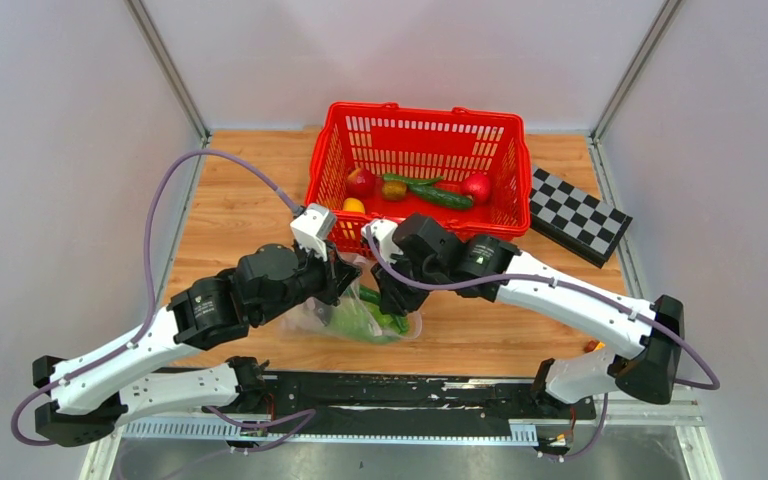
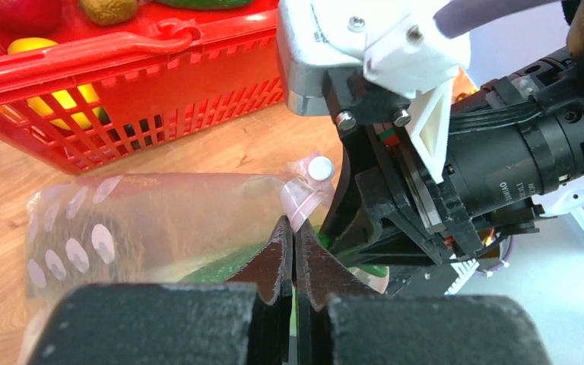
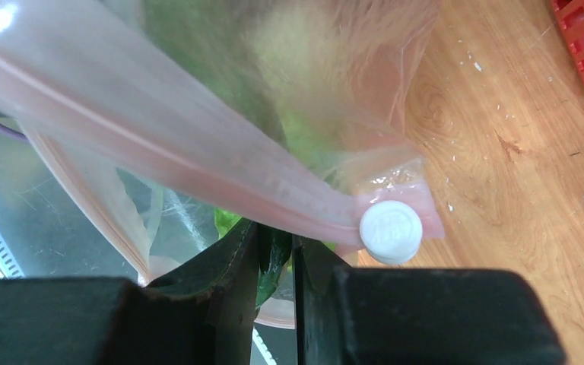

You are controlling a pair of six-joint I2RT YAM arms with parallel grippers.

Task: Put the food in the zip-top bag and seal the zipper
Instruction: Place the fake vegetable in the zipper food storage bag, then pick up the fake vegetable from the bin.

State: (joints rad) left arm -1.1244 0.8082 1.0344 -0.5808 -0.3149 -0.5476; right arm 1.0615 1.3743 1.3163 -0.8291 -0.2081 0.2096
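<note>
Left wrist view: the left gripper has its two black fingers pressed flat together on a fold of the clear, crinkly zip-top bag printed with whitish ovals, just under the bag's corner. Slightly above and to the right of these tips sits the small white round slider, at the end of the thin pale-pink zipper strip.

The right gripper reaches down into the bag's open mouth. Its jaws are nearly together, with film and something green in the narrow gap, so I judge that it is letting the green thing go inside the bag. The slider lies immediately beside the right fingers, and the strip's long axis runs away from it across a mouth that looks open. The right arm seems the nearer one to it.

Pale-green lettuce is inside the bag, which is on the wooden table between the arms. Red apples, a dark green cucumber and a yellow lemon lie in the red plastic mesh basket behind — not yet bagged.
</note>
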